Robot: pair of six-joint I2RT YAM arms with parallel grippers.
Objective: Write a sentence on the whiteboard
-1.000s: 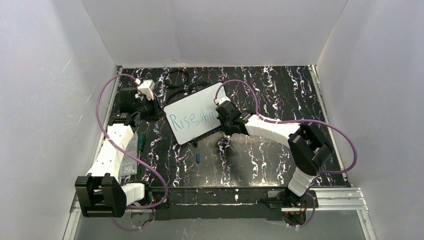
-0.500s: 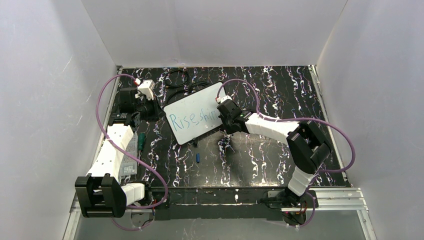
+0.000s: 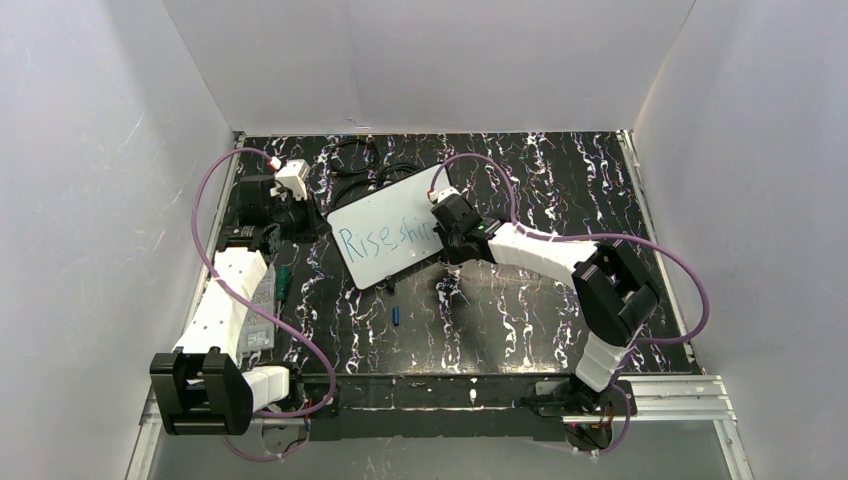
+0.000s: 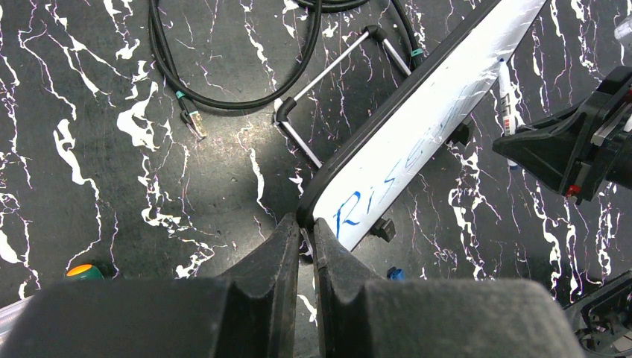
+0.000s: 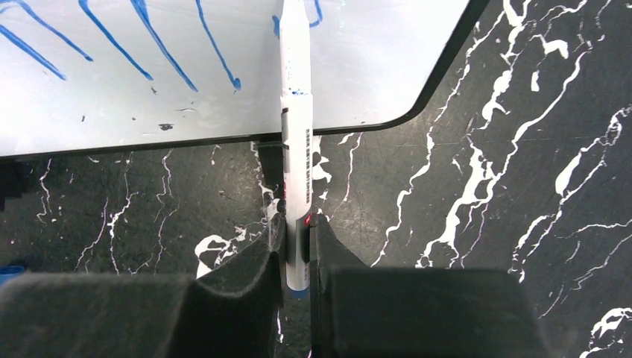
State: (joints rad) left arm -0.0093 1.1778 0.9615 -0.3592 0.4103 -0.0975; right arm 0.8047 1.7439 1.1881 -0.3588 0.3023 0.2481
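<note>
Whiteboard point(image 3: 385, 215), one; marker point(image 5: 296, 112), one

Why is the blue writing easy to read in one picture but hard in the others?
Top view: even light, the board faces the camera, so the writing is small but clear. Left wrist view: the board runs off at a slant with a pale sheen, fading the far letters. Right wrist view: too close; only stroke ends show beside the marker.

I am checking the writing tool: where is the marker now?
In the right wrist view, the marker is clamped in the right gripper and reaches over the edge of the whiteboard, beside the last strokes of the sentence.
</note>
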